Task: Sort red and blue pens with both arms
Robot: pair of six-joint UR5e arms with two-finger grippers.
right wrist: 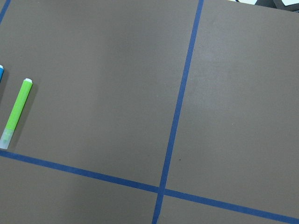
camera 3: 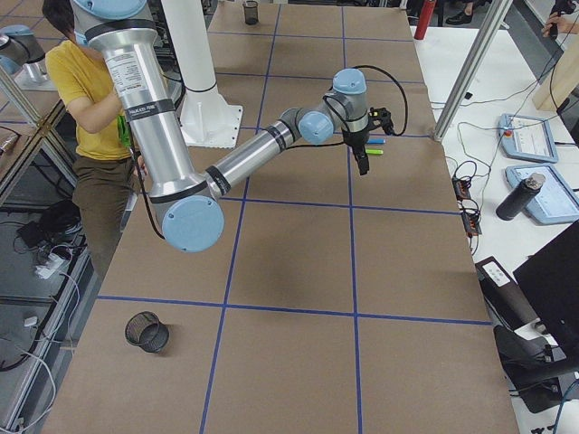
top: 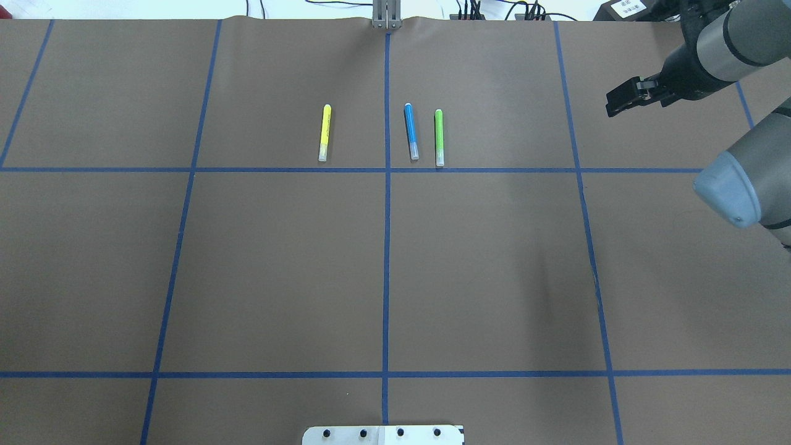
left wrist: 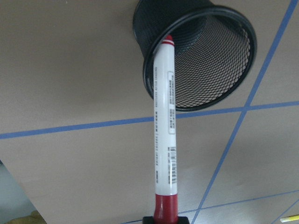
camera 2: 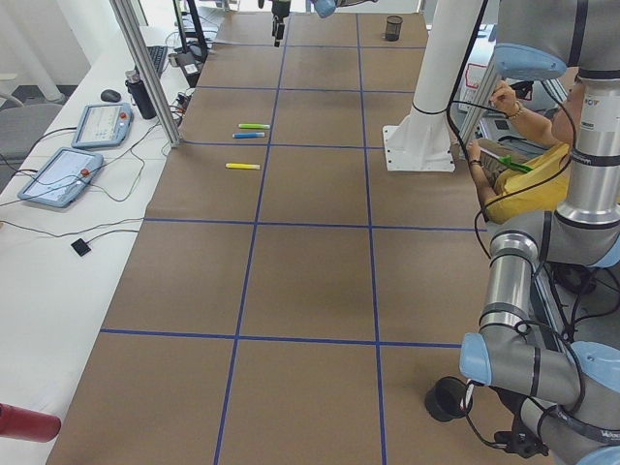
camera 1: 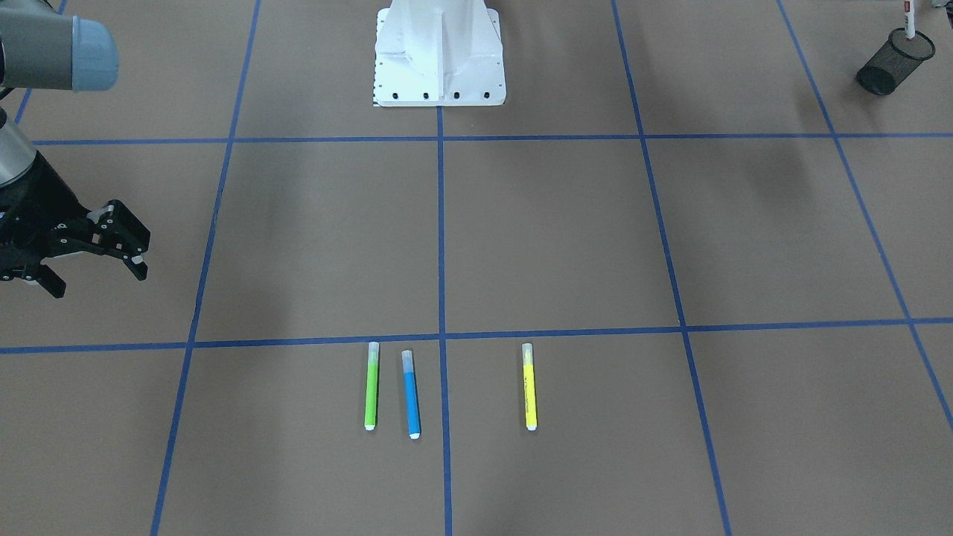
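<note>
The red pen (left wrist: 164, 126), white-barrelled with print, hangs in my left gripper (left wrist: 161, 219), which is shut on its red cap. Its red end sits at the mouth of a black mesh cup (left wrist: 210, 60); the front-facing view shows the same pen (camera 1: 908, 21) over that cup (camera 1: 893, 61). The blue pen (camera 1: 411, 394) lies on the table between a green marker (camera 1: 371, 385) and the centre tape line, and also shows overhead (top: 411, 131). My right gripper (camera 1: 97, 274) hovers open and empty, well off to the side of the pens (top: 630, 97).
A yellow marker (camera 1: 529, 387) lies across the centre line from the blue pen. A second mesh cup (camera 3: 149, 333) stands near the table's right end. The white pedestal base (camera 1: 439, 59) is at the robot's edge. A person (camera 3: 90, 99) stands beside the robot.
</note>
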